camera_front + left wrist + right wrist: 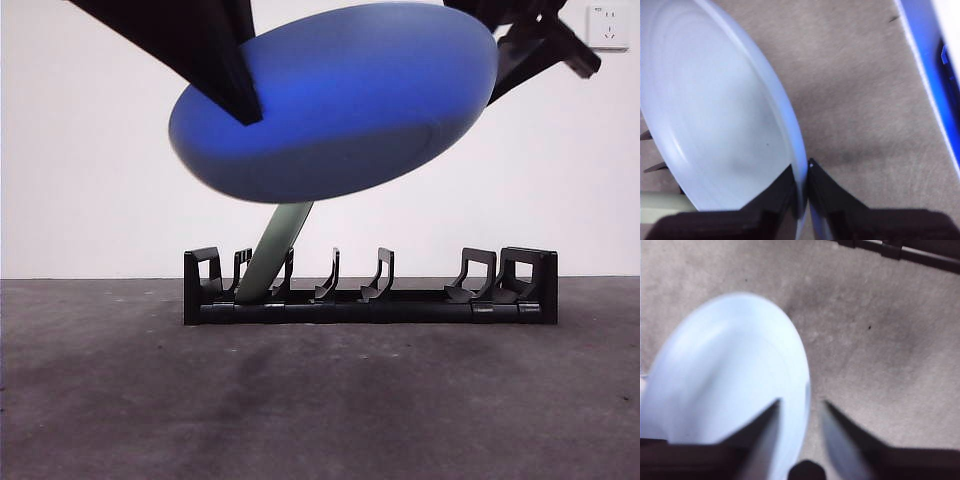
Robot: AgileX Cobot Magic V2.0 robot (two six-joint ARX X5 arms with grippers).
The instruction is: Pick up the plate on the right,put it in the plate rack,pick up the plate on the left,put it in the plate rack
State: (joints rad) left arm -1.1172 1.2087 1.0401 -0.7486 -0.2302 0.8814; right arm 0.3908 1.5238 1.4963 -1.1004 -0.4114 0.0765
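1. The left gripper had its two black jaws pressed together on the rim of the blue plate, one jaw on each face of the edge, as the left wrist view showed.
2. The right gripper had its jaws spread apart with a clear gap between them; they were blurred. The plate's rim lay close by one of them, and I could not tell whether it touched.
3. In the front view the blue plate hung in the air, tilted with its underside facing the camera, well above the table and above the plate rack.
4. A dark arm came down from the upper left corner of the front view and met the plate's rim at its upper left; by what it held, that was the left gripper. A second dark arm showed at the upper right corner, just past the plate's far edge.
5. The plate rack stood on the dark grey table, long and low, with curved upright prongs and blocky ends.
6. A pale green plate stood on edge in a slot near the rack's left end in the front view, leaning to the right, its top hidden behind the blue plate.
7. A white wall socket sat on the wall at the upper right.
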